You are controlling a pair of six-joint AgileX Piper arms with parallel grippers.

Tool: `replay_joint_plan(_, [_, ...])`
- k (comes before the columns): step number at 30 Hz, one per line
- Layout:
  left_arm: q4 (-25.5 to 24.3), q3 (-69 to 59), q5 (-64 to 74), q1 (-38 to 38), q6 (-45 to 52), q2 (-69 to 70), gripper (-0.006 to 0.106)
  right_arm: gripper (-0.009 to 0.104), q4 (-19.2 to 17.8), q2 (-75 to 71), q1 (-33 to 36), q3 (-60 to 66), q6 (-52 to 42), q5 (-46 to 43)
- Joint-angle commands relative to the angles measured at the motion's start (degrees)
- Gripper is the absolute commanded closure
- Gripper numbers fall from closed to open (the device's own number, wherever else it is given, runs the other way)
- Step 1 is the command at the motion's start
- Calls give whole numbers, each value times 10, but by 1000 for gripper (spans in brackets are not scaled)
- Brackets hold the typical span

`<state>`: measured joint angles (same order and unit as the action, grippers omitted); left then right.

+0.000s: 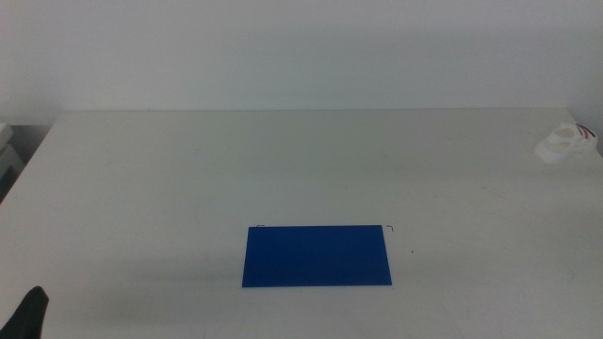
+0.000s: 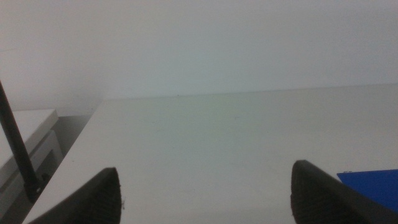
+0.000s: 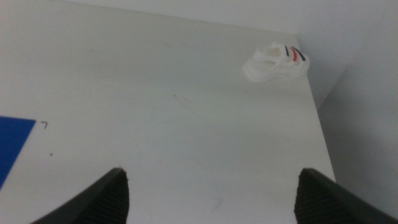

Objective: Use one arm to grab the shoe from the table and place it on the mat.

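On the wide white table (image 1: 283,169), the small white strapped shoe (image 3: 276,63) is lying far ahead of the right gripper (image 3: 211,193), its jaws spread, well apart from the flat blue mat (image 1: 317,255).

White shoe (image 3: 277,63) with black and red straps, deep-blue mat (image 1: 317,255), white table (image 1: 283,169).

A bare robot test bench in a lab-like room

A wide, plain white counter (image 1: 283,169) stands against a blank pale wall (image 1: 301,47), with nothing domestic about it. Ahead of the left claw (image 2: 205,193) and off to one side, a white cabinet-like unit (image 2: 28,140) sits just past the counter's edge; a thin black cable (image 2: 15,143) crosses in front of it.
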<state>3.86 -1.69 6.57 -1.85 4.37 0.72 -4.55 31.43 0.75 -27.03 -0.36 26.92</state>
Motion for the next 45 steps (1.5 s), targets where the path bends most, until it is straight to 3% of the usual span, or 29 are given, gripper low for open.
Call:
replay_joint_plan(1, [5,-4,-47,-3,-3,6,7,6,-1,46,-5,-54,-5,-31])
replay_joint_plan(13, [5,-4,-47,-3,-3,6,7,6,20,238,-5,-250,4,73])
replay_joint_plan(20, [5,-4,-47,-3,-3,6,7,6,27,360,-5,-400,124,168])
replay_joint_plan(29, [5,-4,-47,-3,-3,6,7,6,-73,535,-9,-597,335,274])
replay_joint_plan(36, [5,-4,-47,-3,-3,6,7,6,-88,659,-29,-720,453,300])
replay_joint_plan(39, [5,-4,-47,-3,-3,6,7,6,-108,690,-29,-740,498,294])
replay_joint_plan(45, [5,-4,-47,-3,-3,6,7,6,-112,715,-29,-741,570,287])
